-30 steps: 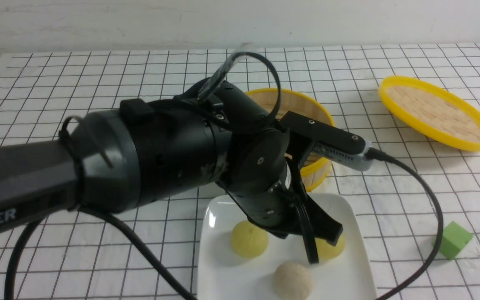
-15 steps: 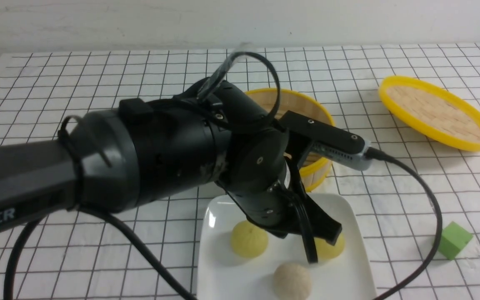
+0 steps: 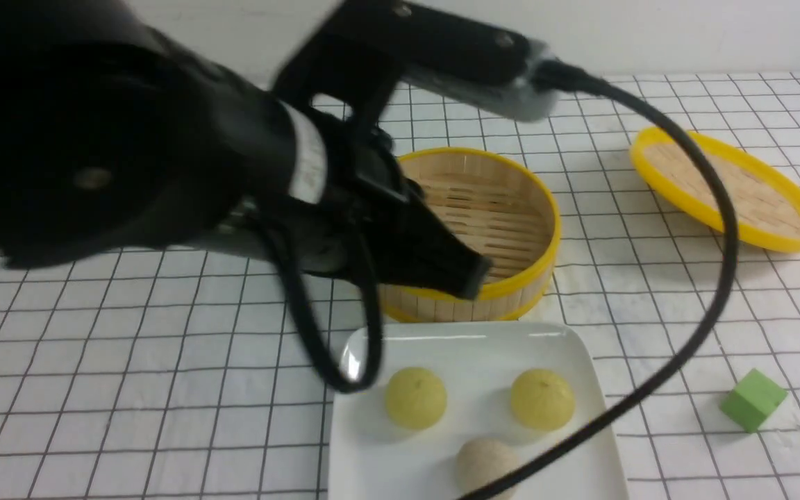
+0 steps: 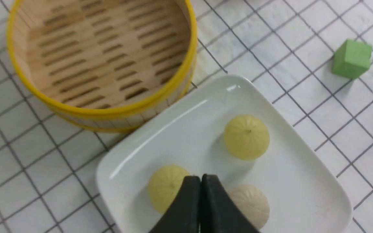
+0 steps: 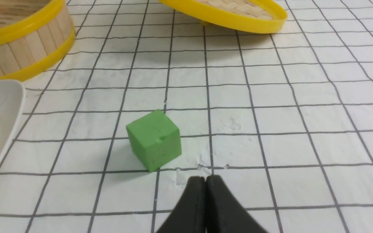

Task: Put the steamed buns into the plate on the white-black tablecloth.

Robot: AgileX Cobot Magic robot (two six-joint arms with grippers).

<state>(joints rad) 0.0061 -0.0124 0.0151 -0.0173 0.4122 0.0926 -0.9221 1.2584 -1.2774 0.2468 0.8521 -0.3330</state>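
Since half a second ago my left arm has risen off the plate [image 3: 567, 347] and pulled back toward 10 o'clock, so the left gripper [image 3: 469, 274] now hangs in front of the bamboo steamer [image 3: 511, 222], and the right-hand yellow-green bun [image 3: 542, 398] it was covering shows in full. From the left wrist camera I see the gripper's two black fingers [image 4: 189, 200] pressed together with nothing between them. All three steamed buns sit on the white plate: one yellow-green bun [image 3: 415, 397] at about 9 o'clock, the other at about 3 o'clock, and the beige bun [image 3: 487, 464] at 6 o'clock, partly crossed by my arm's black cable [image 3: 650, 389]. The plate lies on the white-black tablecloth [image 3: 94, 361], its far rim just beside the steamer. The steamer's slatted floor is bare. The woven lid [image 3: 726, 187] rests at 2 o'clock from the plate, well apart, and the green cube [image 3: 753, 399] lies near the plate's 3 o'clock side. My right gripper [image 5: 206, 181] is closed too, fingertips together, holding nothing, with the cube just beyond it
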